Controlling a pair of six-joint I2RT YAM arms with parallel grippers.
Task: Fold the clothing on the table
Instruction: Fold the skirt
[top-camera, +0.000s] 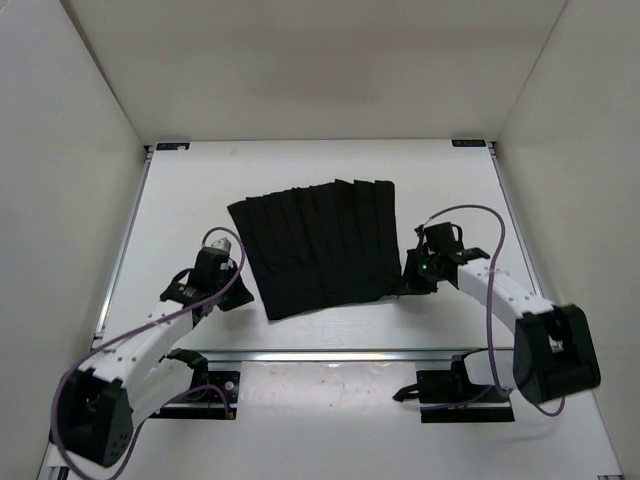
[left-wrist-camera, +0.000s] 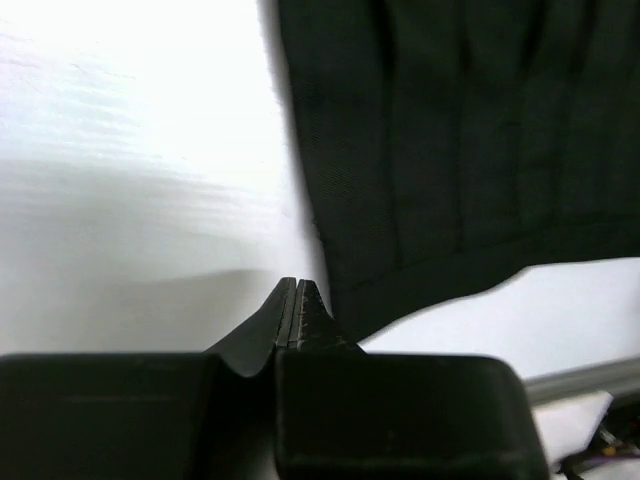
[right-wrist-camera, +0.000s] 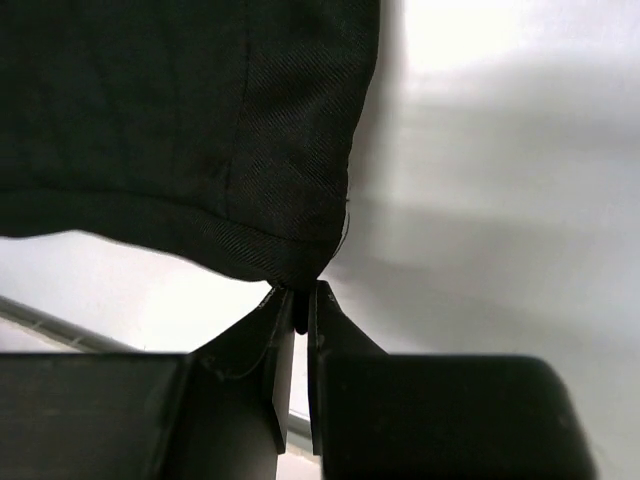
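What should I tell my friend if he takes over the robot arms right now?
Left gripper: shut, with its tips right beside the near left edge of the clothing. I cannot tell if it pinches any cloth.
Right gripper: shut on the near right corner of the clothing.
Clothing: spread flat in the middle of the table, with its pleats running away from the arms.
Done: no fold made yet.
Left: the whole fold, probably by lifting the near edge over towards the far edge.
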